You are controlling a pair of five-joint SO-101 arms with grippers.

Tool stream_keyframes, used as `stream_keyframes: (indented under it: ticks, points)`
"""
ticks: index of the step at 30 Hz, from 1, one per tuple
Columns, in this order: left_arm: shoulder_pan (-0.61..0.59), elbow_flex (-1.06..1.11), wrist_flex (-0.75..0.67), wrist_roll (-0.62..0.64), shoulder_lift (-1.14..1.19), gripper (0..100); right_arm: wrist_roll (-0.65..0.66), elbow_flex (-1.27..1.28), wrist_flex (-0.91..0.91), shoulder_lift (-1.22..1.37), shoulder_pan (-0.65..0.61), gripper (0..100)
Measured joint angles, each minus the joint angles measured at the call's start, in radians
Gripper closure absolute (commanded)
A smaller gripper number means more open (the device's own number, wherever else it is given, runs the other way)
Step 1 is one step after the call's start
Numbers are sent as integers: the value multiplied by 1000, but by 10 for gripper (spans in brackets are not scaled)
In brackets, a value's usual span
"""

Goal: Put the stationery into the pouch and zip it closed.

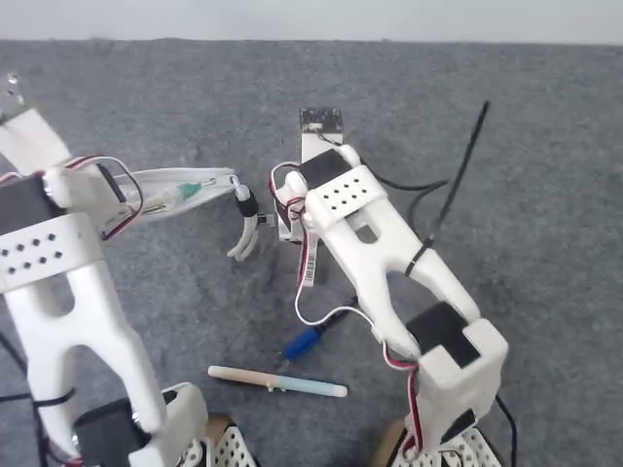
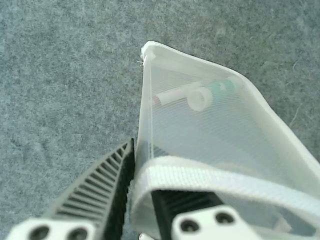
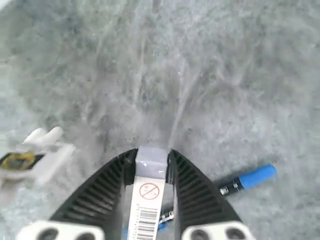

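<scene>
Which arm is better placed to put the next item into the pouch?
Right. The right claw holds a white barcoded item, ready to insert; the left claw is clamped on the pouch, probably steadying it.

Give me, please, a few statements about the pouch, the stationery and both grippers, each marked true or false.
1. The left gripper clamps an edge of the translucent white mesh pouch. True.
2. The right gripper is open and empty. False: it is shut on a flat white barcode-labelled item.
3. The pouch is empty. False: a green-tipped white pen lies inside.
4. A cream and pale-blue pen lies on the grey carpet. True.
5. The blue-capped pen sits inside the pouch. False: it lies on the carpet by the right arm.
</scene>
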Motion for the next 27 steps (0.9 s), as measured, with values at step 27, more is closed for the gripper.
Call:
stream_keyframes:
  ticks: [27]
  points:
    - [0,0,0,0,0,989,54,104,109,-339,-46,992]
